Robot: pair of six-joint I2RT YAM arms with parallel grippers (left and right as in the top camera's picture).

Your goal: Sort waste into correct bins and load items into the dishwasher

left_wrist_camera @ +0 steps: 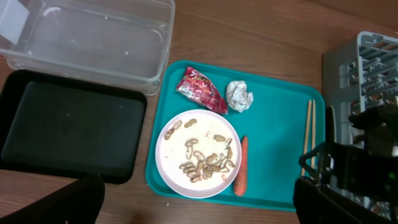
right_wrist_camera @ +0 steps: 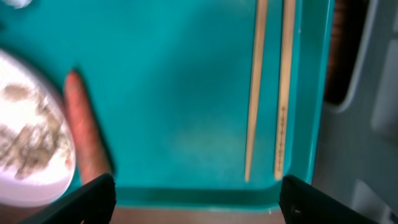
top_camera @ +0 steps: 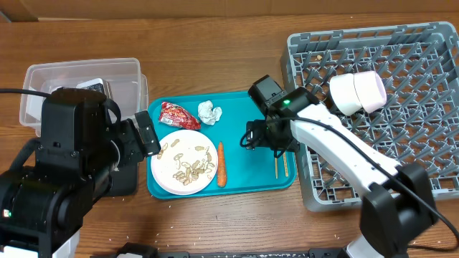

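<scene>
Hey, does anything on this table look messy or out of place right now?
Peanut shells are strewn across the white plate, which lies on the teal tray beside the carrot: waste on a dish. A small tan bit sits in the dish rack, too small to identify.

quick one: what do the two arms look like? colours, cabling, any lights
Left arm: black, boxy housings and a white link, with a small green light low on its base. Right arm: white links and black joints, a thin black cable running along it, and a green wrist light. The left fingers and right fingers look dark and blunt. No readable markings.
</scene>
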